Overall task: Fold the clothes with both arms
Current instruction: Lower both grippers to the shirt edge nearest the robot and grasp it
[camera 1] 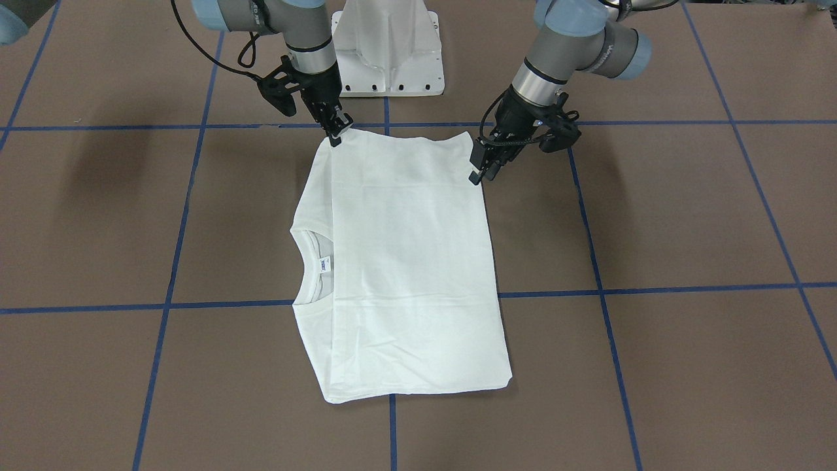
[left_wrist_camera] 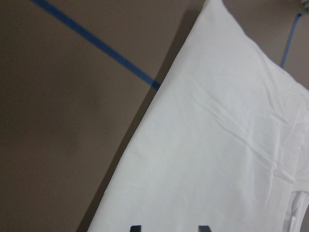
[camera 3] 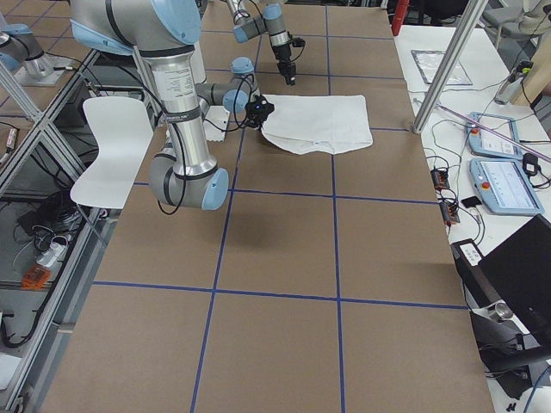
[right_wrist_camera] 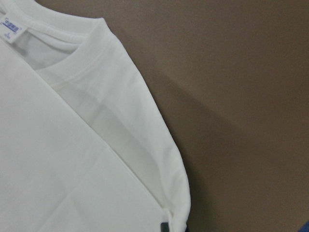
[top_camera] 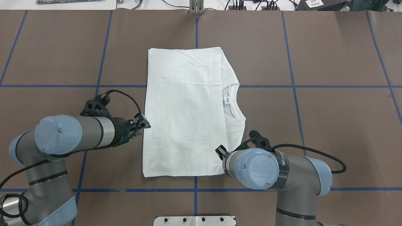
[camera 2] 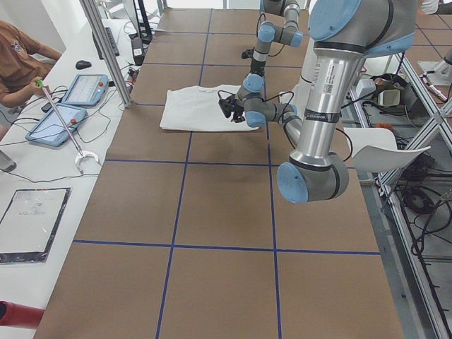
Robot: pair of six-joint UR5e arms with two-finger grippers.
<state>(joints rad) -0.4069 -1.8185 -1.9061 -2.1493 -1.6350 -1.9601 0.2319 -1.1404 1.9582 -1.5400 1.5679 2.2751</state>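
Note:
The white shirt lies folded flat on the brown table, collar and neck label toward my right side; no black text shows. My left gripper hangs just over the shirt's near edge on my left. It is open: two fingertips stand apart above the cloth in the left wrist view. It also shows in the overhead view. My right gripper sits at the shirt's near corner by the collar side and looks shut on that corner. Only one dark fingertip shows there, at the cloth's edge. My right forearm hides only part of that gripper in the overhead view.
The white pedestal base stands just behind the shirt's near edge. Blue tape lines grid the brown table. Tablets and cables lie on a side bench past the far edge, where an operator sits.

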